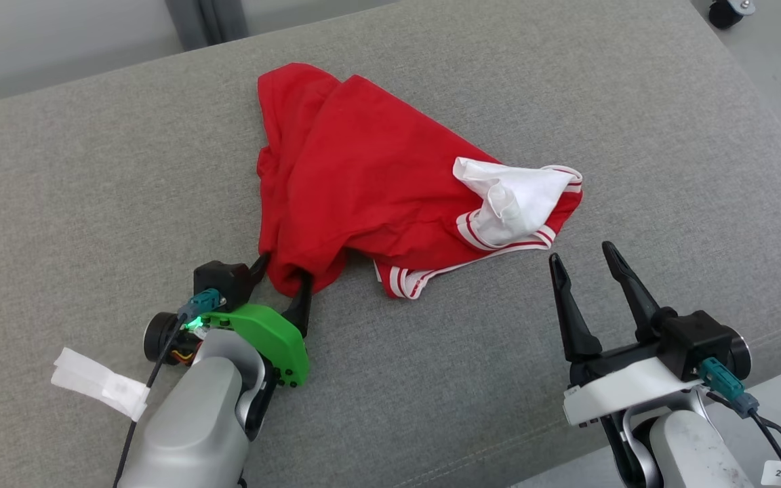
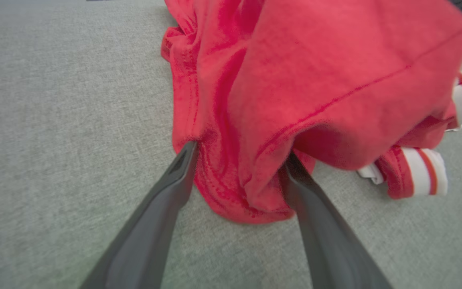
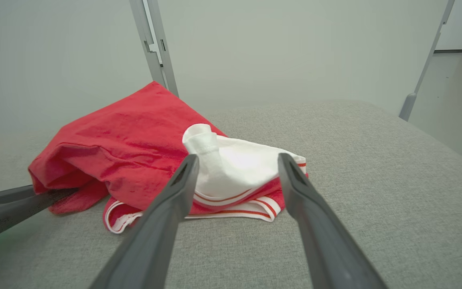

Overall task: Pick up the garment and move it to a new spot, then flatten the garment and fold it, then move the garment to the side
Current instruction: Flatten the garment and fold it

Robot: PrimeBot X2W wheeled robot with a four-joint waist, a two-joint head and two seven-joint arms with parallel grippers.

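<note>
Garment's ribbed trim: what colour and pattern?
The trim is white with thin red stripes; clearest in the left wrist view.

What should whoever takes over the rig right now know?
Left gripper: open, fingers on either side of the red garment's near corner, not closed on it.
Right gripper: open, short of the white part, touching nothing.
Garment: crumpled on the grey cushion, near the middle.
Done: nothing visible; not flattened, not folded.
Left: grasp, reposition, flatten, fold, move aside.
</note>
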